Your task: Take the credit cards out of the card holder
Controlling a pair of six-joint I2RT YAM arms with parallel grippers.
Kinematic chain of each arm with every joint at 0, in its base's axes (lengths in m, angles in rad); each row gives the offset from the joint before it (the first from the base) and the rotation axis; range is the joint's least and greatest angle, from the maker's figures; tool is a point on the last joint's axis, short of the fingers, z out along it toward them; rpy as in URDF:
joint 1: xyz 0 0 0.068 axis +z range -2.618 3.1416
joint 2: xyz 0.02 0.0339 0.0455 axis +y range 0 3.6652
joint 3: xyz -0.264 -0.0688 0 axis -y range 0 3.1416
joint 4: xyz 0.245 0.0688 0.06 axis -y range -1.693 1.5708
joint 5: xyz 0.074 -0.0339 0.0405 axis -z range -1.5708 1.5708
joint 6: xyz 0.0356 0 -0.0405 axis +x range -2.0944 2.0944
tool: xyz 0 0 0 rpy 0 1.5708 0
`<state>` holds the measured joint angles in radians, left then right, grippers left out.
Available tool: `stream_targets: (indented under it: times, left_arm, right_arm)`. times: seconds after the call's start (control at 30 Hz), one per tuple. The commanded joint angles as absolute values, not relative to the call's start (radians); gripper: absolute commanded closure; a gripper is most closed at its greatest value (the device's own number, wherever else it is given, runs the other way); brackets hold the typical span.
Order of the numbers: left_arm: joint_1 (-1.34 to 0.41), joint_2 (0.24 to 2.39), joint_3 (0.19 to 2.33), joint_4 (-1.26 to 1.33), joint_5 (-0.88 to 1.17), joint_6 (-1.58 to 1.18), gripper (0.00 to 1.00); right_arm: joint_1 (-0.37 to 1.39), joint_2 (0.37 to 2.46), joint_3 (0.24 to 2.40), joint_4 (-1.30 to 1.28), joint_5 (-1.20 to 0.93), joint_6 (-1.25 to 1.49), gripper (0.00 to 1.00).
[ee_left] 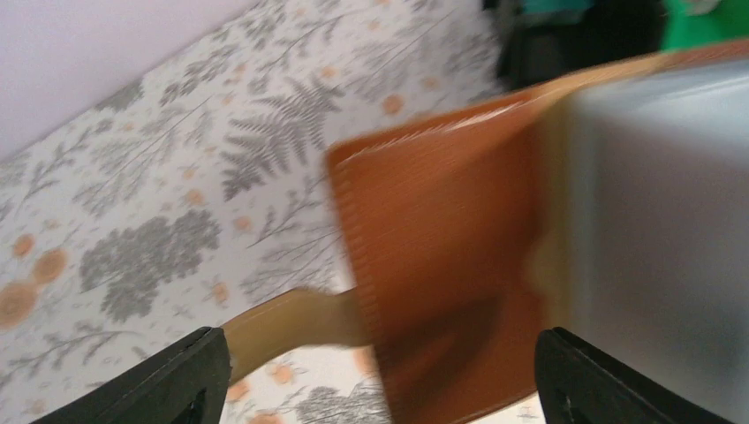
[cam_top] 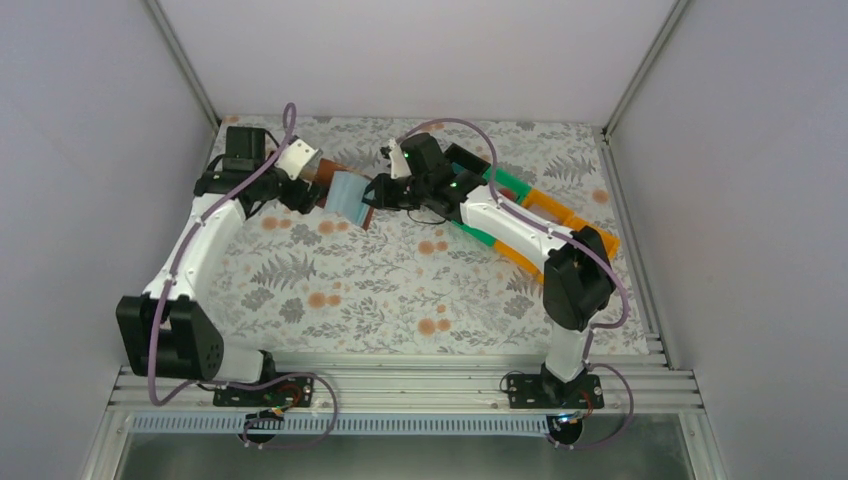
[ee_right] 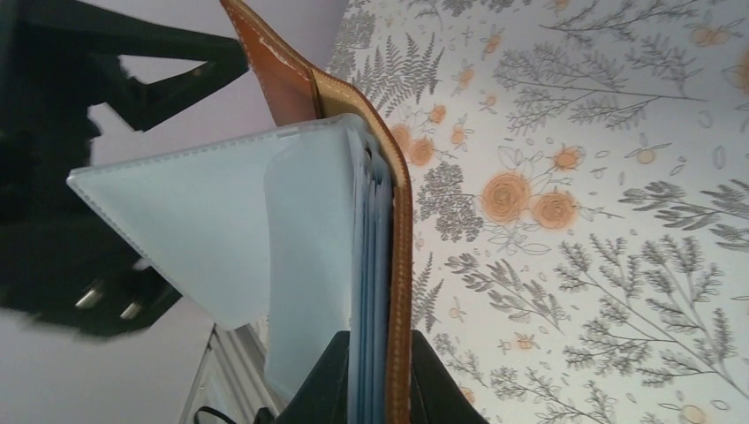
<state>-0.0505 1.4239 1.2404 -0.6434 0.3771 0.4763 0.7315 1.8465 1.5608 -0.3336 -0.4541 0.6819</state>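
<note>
I am working on opening the small brown leather-look bifold card holder, which is in the upper centre of the top view. My right gripper is pinching its cover and pale plastic sleeves tight. My left gripper is gaping wide around the brown flap, gripping nothing. I am seeing no credit cards, so the next move, I judge, is spreading the sleeves to find a card edge.

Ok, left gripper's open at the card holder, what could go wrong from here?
1. Only the right gripper pinches the card holder, at one edge; a pull from the other side could twist it or slip it free.
2. The left gripper stands open astride the brown cover, so closing may grab the cover, not a card.
3. The clear sleeves fan out loose and no card shows clearly; a sleeve could get caught.
</note>
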Motion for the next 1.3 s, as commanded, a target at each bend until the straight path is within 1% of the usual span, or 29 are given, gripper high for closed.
stream_targets:
  times: [0.0,0.03,0.13,0.33,0.47,0.63,0.7,0.83,0.97,1.03,1.17,1.27]
  left_arm:
    - [-0.118,1.368,1.284,-0.735,0.468,0.530,0.06]
    - [-0.152,1.374,1.297,-0.737,0.407,0.516,0.01]
    - [-0.281,1.383,1.344,-0.740,0.204,0.486,0.00]
    - [-0.391,1.404,1.381,-0.718,-0.052,0.459,0.00]
    - [-0.437,1.435,1.360,-0.711,-0.104,0.459,0.00]
    - [-0.439,1.468,1.359,-0.667,-0.185,0.454,0.00]
    - [-0.440,1.470,1.361,-0.669,-0.164,0.453,0.00]
    - [-0.438,1.487,1.358,-0.700,-0.052,0.446,0.00]
    - [-0.428,1.481,1.346,-0.747,0.126,0.449,0.00]
    - [-0.425,1.460,1.336,-0.747,0.178,0.449,0.00]
    - [-0.422,1.456,1.342,-0.745,0.172,0.451,0.00]
    - [-0.422,1.457,1.323,-0.699,0.065,0.448,0.00]
  right_arm:
    - [0.727,1.832,1.537,-0.204,-0.529,0.752,0.96]
    - [0.727,1.837,1.545,-0.207,-0.520,0.755,0.96]
    - [0.723,1.842,1.560,-0.210,-0.483,0.769,0.96]
    - [0.718,1.854,1.571,-0.199,-0.466,0.791,0.96]
    - [0.718,1.860,1.577,-0.198,-0.476,0.793,0.96]
    - [0.718,1.849,1.569,-0.199,-0.478,0.786,0.96]
    - [0.718,1.842,1.565,-0.201,-0.477,0.783,0.96]
    - [0.715,1.837,1.562,-0.198,-0.476,0.783,0.96]
    - [0.703,1.825,1.532,-0.138,-0.535,0.813,0.96]
    - [0.700,1.819,1.520,-0.123,-0.548,0.827,0.96]
    - [0.698,1.815,1.526,-0.139,-0.529,0.816,0.96]
    - [0.698,1.812,1.525,-0.138,-0.535,0.812,0.96]
